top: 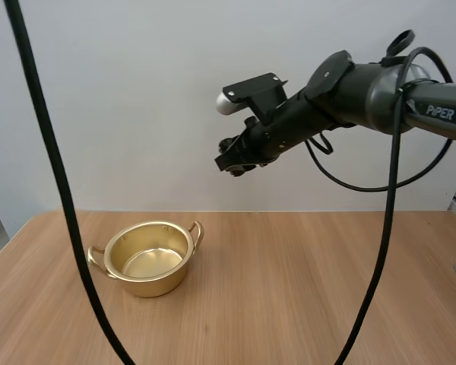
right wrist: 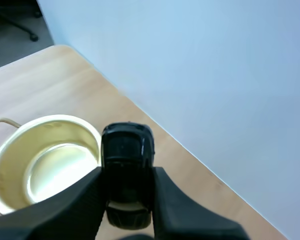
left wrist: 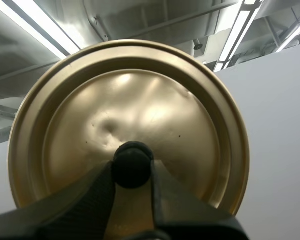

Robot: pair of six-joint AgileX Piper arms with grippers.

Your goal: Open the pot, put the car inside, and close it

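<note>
Standing at the lower left of the high view, the pot (top: 156, 287) sits open and empty on the tabletop (top: 311, 289), with a handle at each side. Above and to the right of it, at the frame's upper centre, the right gripper (top: 234, 161) hangs in the air. Its fingers are clamped on the sides of a black car (right wrist: 126, 150), well clear of the pot. The left gripper (left wrist: 131, 169) pinches the black knob (left wrist: 132, 159) of the lid (left wrist: 140, 105), which is off the pot.
</note>
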